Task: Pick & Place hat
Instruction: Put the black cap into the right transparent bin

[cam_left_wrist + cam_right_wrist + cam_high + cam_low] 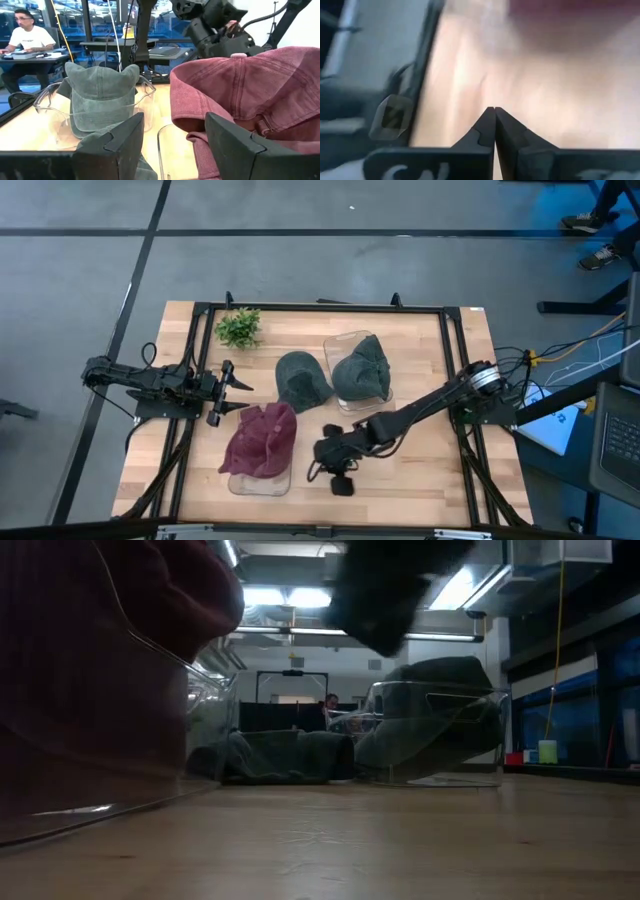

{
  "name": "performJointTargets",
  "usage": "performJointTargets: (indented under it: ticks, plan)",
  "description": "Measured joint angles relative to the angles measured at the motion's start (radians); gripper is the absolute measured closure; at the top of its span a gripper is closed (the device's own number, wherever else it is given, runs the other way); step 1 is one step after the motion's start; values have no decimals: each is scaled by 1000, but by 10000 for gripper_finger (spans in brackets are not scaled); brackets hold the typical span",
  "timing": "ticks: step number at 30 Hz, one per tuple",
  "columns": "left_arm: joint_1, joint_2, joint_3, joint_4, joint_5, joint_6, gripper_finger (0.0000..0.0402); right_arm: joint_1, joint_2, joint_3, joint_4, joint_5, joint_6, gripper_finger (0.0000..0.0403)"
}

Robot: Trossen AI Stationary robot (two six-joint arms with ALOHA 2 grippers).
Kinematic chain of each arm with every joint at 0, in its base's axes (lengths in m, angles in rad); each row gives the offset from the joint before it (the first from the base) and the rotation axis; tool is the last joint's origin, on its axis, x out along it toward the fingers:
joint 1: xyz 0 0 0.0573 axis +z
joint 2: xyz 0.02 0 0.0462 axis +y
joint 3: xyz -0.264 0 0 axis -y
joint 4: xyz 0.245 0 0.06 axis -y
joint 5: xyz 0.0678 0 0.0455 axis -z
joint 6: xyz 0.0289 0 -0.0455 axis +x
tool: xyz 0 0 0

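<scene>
Note the loose green hat [303, 380] lies at 2 o'clock from the left gripper [240, 397], fingers spread, empty; the right gripper [335, 470], fingers pressed together, sits farther.

Left gripper [240, 393] gapes empty; right gripper [322, 451] is closed.

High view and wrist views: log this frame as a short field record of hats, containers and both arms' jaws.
red hat: in the clear container at the table's front left
boxed green hat: in the clear bin near table centre
loose green hat: on the table, beside that bin
plant: back left of the table
left gripper: jaws open, empty, left of the hats
right gripper: jaws shut, empty, just right of the red hat
</scene>
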Motion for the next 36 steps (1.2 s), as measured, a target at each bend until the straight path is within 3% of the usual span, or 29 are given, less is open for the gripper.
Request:
performJointTargets:
  ticks: [3,8,15,22,32,36]
  plan:
    - [0,0,0,0,0,0,193,5,-61,-83,31,-124,46,395]
    - [0,0,0,0,0,0,193,38,-190,-307,260,-152,65,395]
    - [0,0,0,0,0,0,195,61,-416,-652,474,-40,-14,395]
    - [0,0,0,0,0,0,192,66,-648,-947,708,-36,-6,395]
    - [0,0,0,0,0,0,193,70,-908,-1195,824,-35,-132,395]
    - [0,0,0,0,0,0,192,85,-990,-1265,857,11,-148,395]
